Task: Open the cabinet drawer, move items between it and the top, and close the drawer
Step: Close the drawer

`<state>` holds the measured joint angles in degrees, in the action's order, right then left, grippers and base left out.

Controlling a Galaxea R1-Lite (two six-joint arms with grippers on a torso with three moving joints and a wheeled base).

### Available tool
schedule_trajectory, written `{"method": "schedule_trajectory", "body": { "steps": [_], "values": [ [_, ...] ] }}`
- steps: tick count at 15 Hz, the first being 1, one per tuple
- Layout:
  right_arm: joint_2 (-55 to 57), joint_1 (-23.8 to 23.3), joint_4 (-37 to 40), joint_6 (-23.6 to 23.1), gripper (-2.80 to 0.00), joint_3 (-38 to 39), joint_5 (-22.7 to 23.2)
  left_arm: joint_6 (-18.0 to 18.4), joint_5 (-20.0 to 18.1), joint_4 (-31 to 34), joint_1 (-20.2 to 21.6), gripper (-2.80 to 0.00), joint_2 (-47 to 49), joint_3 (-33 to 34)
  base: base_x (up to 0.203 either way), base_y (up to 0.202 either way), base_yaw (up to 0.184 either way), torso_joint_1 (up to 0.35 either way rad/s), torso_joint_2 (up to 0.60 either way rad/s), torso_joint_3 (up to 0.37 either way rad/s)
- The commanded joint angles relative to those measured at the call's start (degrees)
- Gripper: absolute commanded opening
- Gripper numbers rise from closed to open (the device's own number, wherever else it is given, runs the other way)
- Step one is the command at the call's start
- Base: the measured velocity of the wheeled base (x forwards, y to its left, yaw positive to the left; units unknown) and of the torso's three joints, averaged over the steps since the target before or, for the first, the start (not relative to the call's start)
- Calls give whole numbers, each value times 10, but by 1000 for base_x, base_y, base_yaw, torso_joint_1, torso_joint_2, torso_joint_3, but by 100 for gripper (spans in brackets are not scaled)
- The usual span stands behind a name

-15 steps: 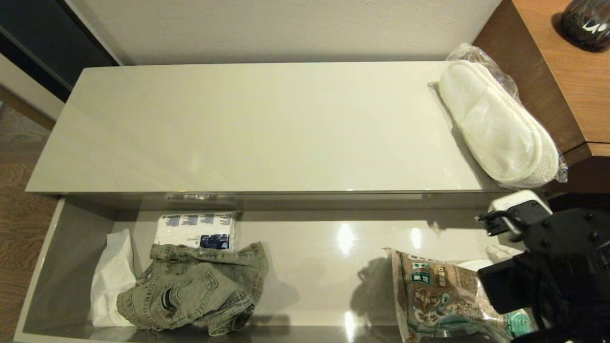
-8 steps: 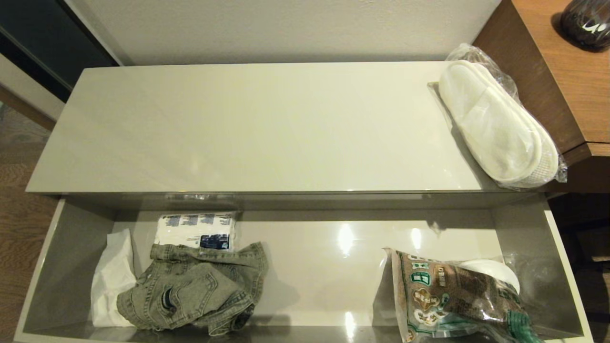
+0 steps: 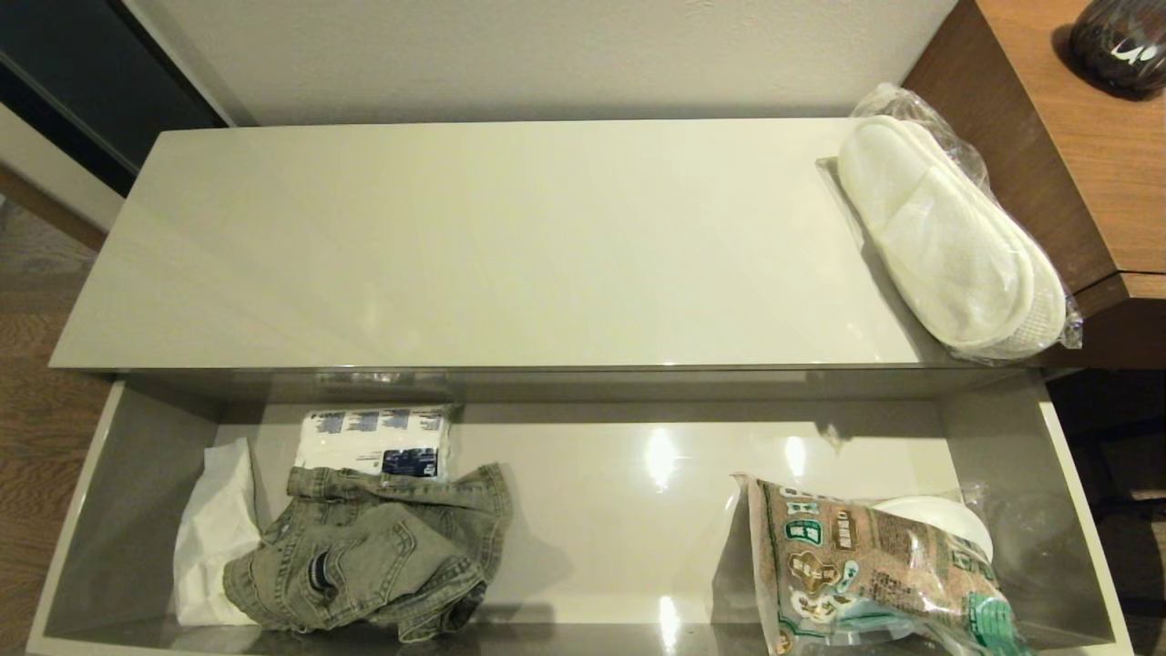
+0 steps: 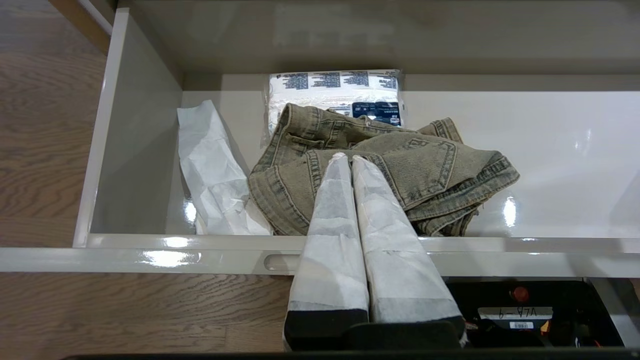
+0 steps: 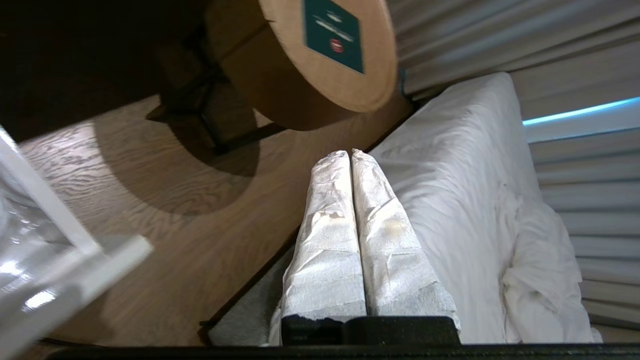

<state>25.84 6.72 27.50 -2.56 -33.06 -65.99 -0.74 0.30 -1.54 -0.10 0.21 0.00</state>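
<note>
The wide pale grey-beige drawer stands pulled out below the glossy beige top. The olive-grey denim shorts lie crumpled at the drawer's left. The clear pack of white slippers rests on the top's right end. Neither arm shows in the head view. My left gripper is shut and empty, held in front of the drawer's front rim and pointing at the shorts. My right gripper is shut and empty, turned away over the wooden floor towards a bed.
In the drawer lie a white-and-blue tissue pack, crumpled white paper and a brown-green snack bag over a white dish. A brown wood-grain desk stands at the right. A round wooden table and a white bed flank the right gripper.
The right arm, seen over the drawer's right end a second ago, has left the head view. The snack bag and the dish under it now show clear of the arm. Nothing else moved.
</note>
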Motion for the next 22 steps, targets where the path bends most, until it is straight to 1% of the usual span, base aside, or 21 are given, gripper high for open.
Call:
{"method": "schedule_trajectory", "body": {
  "steps": [1,2,3,4,5,6,7,8,9,10,11,12,13,14,15,16,17,18,19,20,22],
  "values": [
    [-92,-18,114,-15,-280,-63,12,0,0,0,0,-280,0,1,0,0,0,0,0,0],
    [-100,-38,137,-31,-280,-83,40,0,0,0,0,-280,0,1,0,0,0,0,0,0],
    [-120,-63,178,-43,-280,-95,80,0,0,0,0,-280,0,1,0,0,0,0,0,0],
    [-137,-76,239,-45,-280,-112,111,0,0,0,0,-280,0,1,0,0,0,0,0,0],
    [-146,-83,263,-43,-280,-122,131,0,0,0,0,-280,0,1,0,0,0,0,0,0],
    [-154,-81,258,-40,-280,-112,141,0,0,0,0,-280,0,1,0,0,0,0,0,0],
    [-181,-79,247,-39,-280,-79,164,0,0,0,0,-280,0,1,0,0,0,0,0,0],
    [-214,-77,228,-36,-280,-39,200,0,0,0,0,-280,0,1,0,0,0,0,0,0],
    [-232,-76,195,-24,-280,-5,253,0,0,0,0,-280,0,1,0,0,0,0,0,0],
    [-235,-74,155,-14,-280,17,297,0,0,0,0,-280,0,1,0,0,0,0,0,0],
    [-238,-74,124,-14,-280,33,330,0,0,0,0,-280,0,1,0,0,0,0,0,0],
    [-240,-74,69,-16,-280,60,400,0,0,0,0,-280,0,1,0,0,0,0,0,0],
    [-242,-74,3,-16,-280,101,455,0,0,0,0,-280,0,1,0,0,0,0,0,0],
    [-243,-73,-50,-16,-280,128,500,0,0,0,0,-280,0,1,0,0,0,0,0,0],
    [-244,-73,-118,-16,-280,167,527,0,0,0,0,-280,0,1,0,0,0,0,0,0],
    [-244,-73,-195,-13,-280,230,563,0,0,0,0,-280,0,1,0,0,0,0,0,0],
    [-245,-73,-252,-4,-280,288,608,0,0,0,0,-280,0,1,0,0,0,0,0,0],
    [-245,-73,-277,2,-280,320,636,0,0,0,0,-280,0,1,0,0,0,0,0,0],
    [-246,-73,-287,4,-280,331,659,0,0,0,0,-280,0,1,0,0,0,0,0,0],
    [-246,-73,-283,4,-280,323,672,0,0,0,0,-280,0,1,0,0,0,0,0,0],
    [-247,-73,-276,4,-280,331,670,0,0,0,0,-280,0,1,0,0,0,0,0,0]
  ]
}}
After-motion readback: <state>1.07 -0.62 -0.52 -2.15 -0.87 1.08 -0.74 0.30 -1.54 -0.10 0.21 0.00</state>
